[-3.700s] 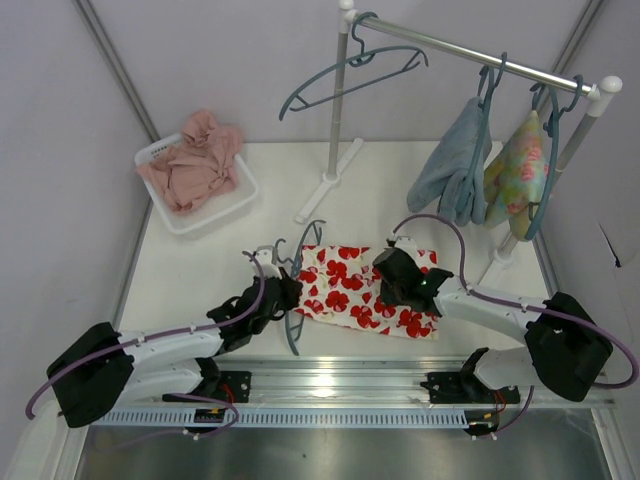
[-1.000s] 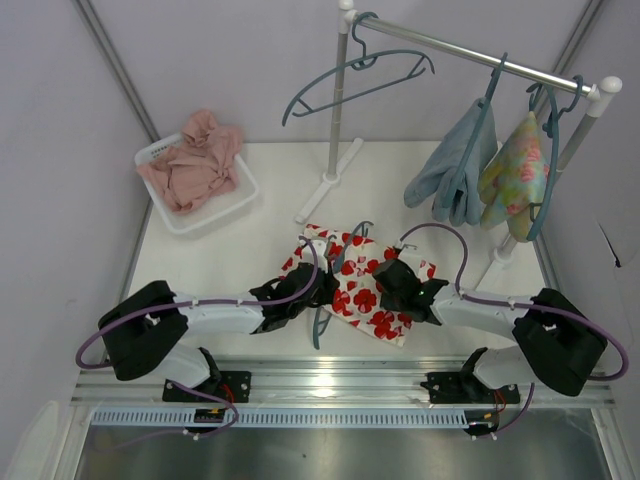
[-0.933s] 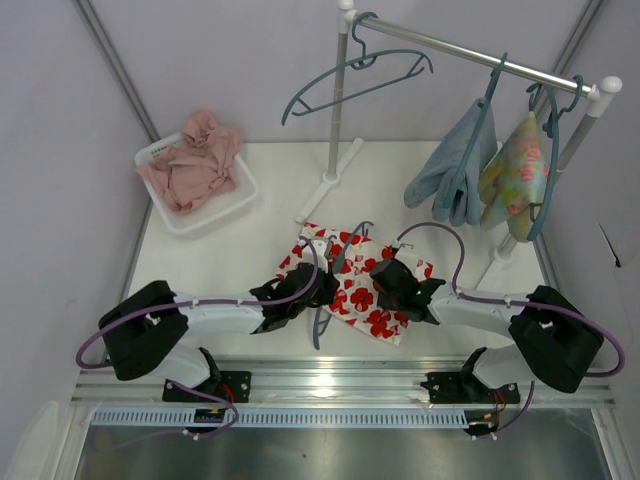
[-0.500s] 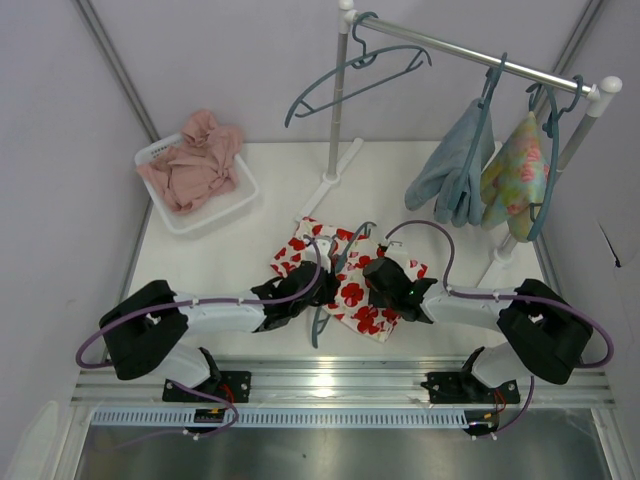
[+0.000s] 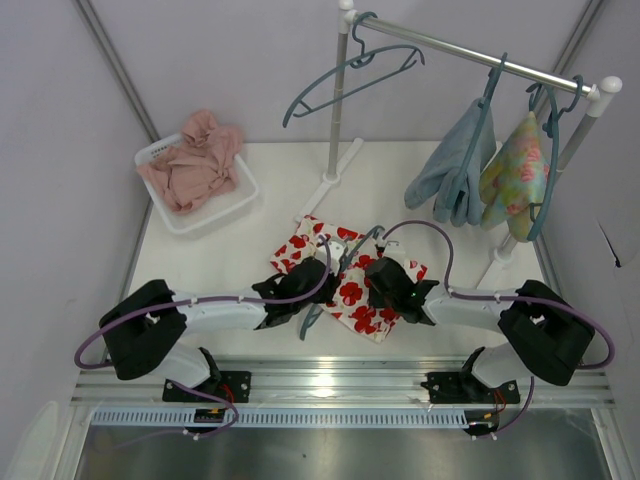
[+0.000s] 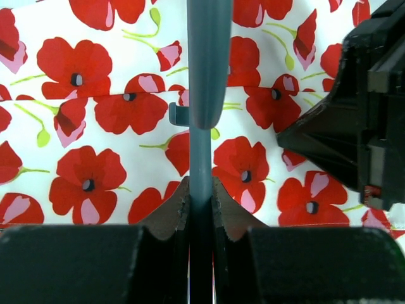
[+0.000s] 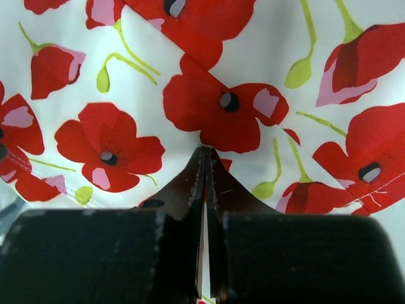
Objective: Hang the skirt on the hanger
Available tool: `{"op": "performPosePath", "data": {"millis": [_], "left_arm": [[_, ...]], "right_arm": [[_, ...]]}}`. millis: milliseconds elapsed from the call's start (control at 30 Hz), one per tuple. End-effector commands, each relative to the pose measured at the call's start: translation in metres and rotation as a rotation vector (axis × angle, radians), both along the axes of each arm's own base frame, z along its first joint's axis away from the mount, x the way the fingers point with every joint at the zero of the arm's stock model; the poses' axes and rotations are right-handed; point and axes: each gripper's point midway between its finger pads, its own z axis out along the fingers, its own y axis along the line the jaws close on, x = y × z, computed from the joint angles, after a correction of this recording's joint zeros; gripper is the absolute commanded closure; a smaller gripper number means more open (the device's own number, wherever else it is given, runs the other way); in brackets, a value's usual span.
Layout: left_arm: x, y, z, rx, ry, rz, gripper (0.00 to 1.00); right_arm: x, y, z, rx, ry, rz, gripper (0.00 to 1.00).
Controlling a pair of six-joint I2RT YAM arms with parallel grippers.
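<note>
The white skirt with red flowers lies on the table between the arms. It fills the left wrist view and the right wrist view. My left gripper is shut on the teal hanger, whose bar runs up across the skirt from between the fingers. My right gripper is shut on a fold of the skirt, pinched between its fingertips. The right gripper's black body shows at the right in the left wrist view.
A white basket with dusty-pink cloth stands at the back left. A rail on white posts carries an empty teal hanger, a light blue cloth and a pale green flowered garment.
The right gripper has moved slightly left from a second ago, dragging the skirt with it. The skirt has bunched and turned. The empty hanger on the rail sways slightly.
</note>
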Motion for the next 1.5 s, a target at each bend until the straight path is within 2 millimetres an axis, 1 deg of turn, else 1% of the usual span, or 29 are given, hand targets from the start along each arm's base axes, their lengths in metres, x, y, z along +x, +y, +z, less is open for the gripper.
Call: {"op": "performPosePath", "data": {"millis": [0,100,233,433,533,600,633,667,700,733,767,800,833,900,933,967,1033,1067,1100,1167,1200,1233,1267,1300,1333,1367,1400,1433,1467], "left_arm": [[0.011,-0.006,0.022,-0.022,-0.068,-0.046,1.00],[0.018,0.000,0.024,-0.028,-0.074,-0.023,1.00],[0.022,0.001,0.027,-0.043,-0.080,-0.013,1.00],[0.019,-0.006,0.028,-0.085,-0.050,-0.022,1.00],[0.022,-0.007,0.029,-0.099,-0.028,0.012,1.00],[0.022,-0.006,0.030,-0.102,-0.013,0.039,1.00],[0.024,-0.006,0.037,-0.115,-0.019,0.049,1.00],[0.024,-0.004,0.040,-0.118,-0.019,0.056,1.00],[0.024,0.000,0.040,-0.105,-0.018,0.074,1.00],[0.025,0.001,0.051,-0.118,-0.032,0.078,1.00],[0.027,0.002,0.057,-0.115,-0.047,0.079,1.00],[0.027,0.004,0.061,-0.109,-0.056,0.084,1.00],[0.028,0.006,0.066,-0.097,-0.059,0.089,1.00],[0.031,0.005,0.088,-0.109,-0.093,0.082,1.00],[0.029,0.007,0.089,-0.094,-0.088,0.078,1.00],[0.031,0.005,0.105,-0.109,-0.111,0.075,1.00],[0.031,0.006,0.116,-0.113,-0.123,0.071,1.00],[0.030,0.008,0.116,-0.097,-0.121,0.069,1.00],[0.033,0.007,0.138,-0.130,-0.149,0.074,1.00],[0.032,0.011,0.148,-0.117,-0.163,0.075,1.00],[0.033,0.012,0.163,-0.131,-0.183,0.077,1.00],[0.033,0.013,0.168,-0.127,-0.191,0.078,1.00],[0.035,0.013,0.183,-0.134,-0.213,0.078,1.00],[0.035,0.018,0.183,-0.105,-0.210,0.084,1.00],[0.037,0.016,0.206,-0.126,-0.237,0.085,1.00],[0.038,0.018,0.211,-0.107,-0.246,0.080,1.00],[0.036,0.022,0.209,-0.071,-0.234,0.079,1.00],[0.038,0.020,0.230,-0.084,-0.261,0.075,1.00],[0.037,0.021,0.234,-0.075,-0.261,0.067,1.00]], "right_arm": [[-0.001,-0.006,0.002,-0.007,-0.015,0.032,1.00],[-0.004,-0.012,0.000,0.002,-0.001,0.037,1.00],[-0.007,-0.016,-0.001,0.012,0.010,0.044,1.00],[-0.004,-0.004,0.015,0.066,-0.009,0.065,1.00],[0.000,0.006,0.034,0.107,-0.023,0.063,1.00],[0.003,0.012,0.051,0.120,-0.040,0.055,1.00],[0.002,0.012,0.063,0.133,-0.056,0.057,1.00],[0.003,0.013,0.074,0.146,-0.073,0.060,1.00],[0.005,0.017,0.090,0.164,-0.104,0.068,1.00],[0.005,0.018,0.101,0.180,-0.123,0.070,1.00],[0.004,0.016,0.118,0.207,-0.150,0.069,1.00],[0.004,0.015,0.128,0.217,-0.167,0.068,1.00],[0.006,0.016,0.144,0.238,-0.192,0.064,1.00],[0.006,0.005,0.160,0.237,-0.211,0.019,1.00],[0.008,0.003,0.176,0.247,-0.228,0.005,1.00],[0.006,-0.004,0.178,0.225,-0.222,-0.010,1.00],[0.007,-0.009,0.188,0.215,-0.227,-0.027,1.00],[0.008,-0.009,0.199,0.231,-0.244,-0.031,1.00],[0.008,-0.011,0.206,0.242,-0.258,-0.039,1.00],[0.009,-0.013,0.218,0.266,-0.276,-0.049,1.00],[0.009,-0.014,0.223,0.280,-0.284,-0.050,1.00],[0.009,-0.014,0.225,0.283,-0.287,-0.050,1.00],[0.009,-0.015,0.226,0.283,-0.290,-0.049,1.00],[0.009,-0.016,0.224,0.279,-0.289,-0.051,1.00],[0.010,-0.017,0.221,0.271,-0.284,-0.053,1.00],[0.010,-0.017,0.218,0.266,-0.276,-0.051,1.00],[0.010,-0.016,0.216,0.267,-0.268,-0.046,1.00],[0.009,-0.014,0.214,0.267,-0.263,-0.040,1.00],[0.009,-0.013,0.215,0.271,-0.263,-0.036,1.00]]}}
